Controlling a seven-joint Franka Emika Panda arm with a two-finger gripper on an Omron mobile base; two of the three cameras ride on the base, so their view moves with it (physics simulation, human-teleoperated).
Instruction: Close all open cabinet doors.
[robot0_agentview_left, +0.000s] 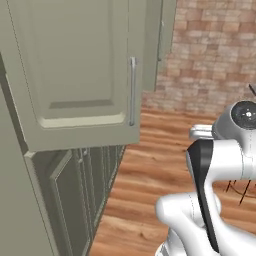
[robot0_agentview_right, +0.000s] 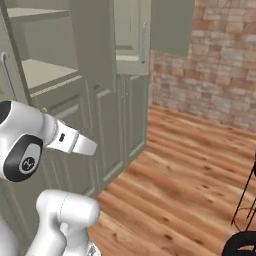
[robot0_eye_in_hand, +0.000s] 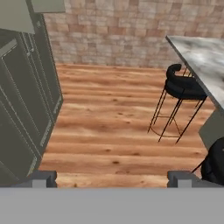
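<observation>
sage-green panelled cabinet door (robot0_agentview_left: 75, 70) swung open, silver bar handle (robot0_agentview_left: 132, 91); gripper (robot0_eye_in_hand: 112, 177) spread.

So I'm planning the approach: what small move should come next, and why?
Probably swing the hand toward the open cabinet door: it stands out over the lower cabinets, while the gripper, fingers apart, faces the wooden floor and a stool.
</observation>
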